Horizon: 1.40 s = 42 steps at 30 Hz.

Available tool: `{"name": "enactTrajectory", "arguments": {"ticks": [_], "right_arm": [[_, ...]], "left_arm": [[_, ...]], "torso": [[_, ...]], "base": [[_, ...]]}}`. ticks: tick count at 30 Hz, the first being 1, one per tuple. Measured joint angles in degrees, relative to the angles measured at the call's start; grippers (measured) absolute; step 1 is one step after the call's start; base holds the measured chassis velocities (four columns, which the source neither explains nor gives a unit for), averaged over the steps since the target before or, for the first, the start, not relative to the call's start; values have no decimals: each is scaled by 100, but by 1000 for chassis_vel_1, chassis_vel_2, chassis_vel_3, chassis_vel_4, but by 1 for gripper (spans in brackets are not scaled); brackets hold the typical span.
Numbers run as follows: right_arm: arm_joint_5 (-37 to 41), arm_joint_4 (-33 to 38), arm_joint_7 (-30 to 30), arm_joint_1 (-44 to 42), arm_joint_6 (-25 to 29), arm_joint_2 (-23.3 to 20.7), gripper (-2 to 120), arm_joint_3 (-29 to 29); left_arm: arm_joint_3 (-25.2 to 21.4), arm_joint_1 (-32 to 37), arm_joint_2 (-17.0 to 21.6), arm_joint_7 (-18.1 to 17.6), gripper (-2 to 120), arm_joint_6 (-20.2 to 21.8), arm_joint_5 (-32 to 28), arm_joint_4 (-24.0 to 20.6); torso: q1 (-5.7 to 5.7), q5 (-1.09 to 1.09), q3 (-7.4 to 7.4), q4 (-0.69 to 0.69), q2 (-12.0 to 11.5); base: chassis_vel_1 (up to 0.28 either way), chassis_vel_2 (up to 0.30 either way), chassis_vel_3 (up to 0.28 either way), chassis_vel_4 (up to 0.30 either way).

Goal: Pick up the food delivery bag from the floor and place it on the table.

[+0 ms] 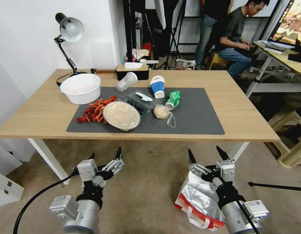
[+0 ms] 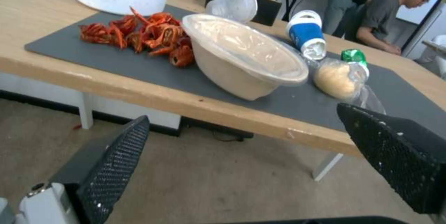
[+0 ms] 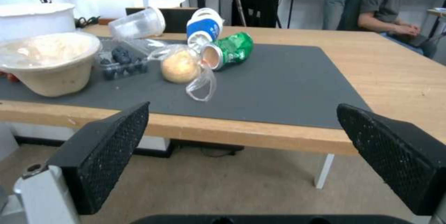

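The food delivery bag lies on the floor at the lower right, its silver foil lining facing up, with red edges and white handles. My right gripper hovers open well above the bag, at about table height, its arm covering part of the bag. My left gripper hangs open over bare floor to the left, well apart from the bag. Both point toward the table, a light-wood top with a dark grey mat. The right wrist view shows the open fingers before the table edge.
The mat holds a lidded bowl, red shells, a blueberry box, a blue cup, a green can and a bagged bun. A white tub, lamp, paler desk and stool stand around.
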Motion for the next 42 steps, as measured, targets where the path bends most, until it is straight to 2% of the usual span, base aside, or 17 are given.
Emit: {"name": "enactTrajectory", "arguments": {"ticks": [22, 42], "right_arm": [[367, -86, -113, 15, 43, 0, 100, 157], [492, -246, -246, -65, 366, 0, 100, 233]], "left_arm": [[-11, -103, 33, 107, 100, -100, 81, 259], [-106, -172, 81, 281, 100, -274, 242, 481]], "torso": [[-285, 0, -364, 0, -649], [-516, 0, -671, 0, -1190]], "base": [[0, 0, 0, 0], [0, 0, 0, 0]]}}
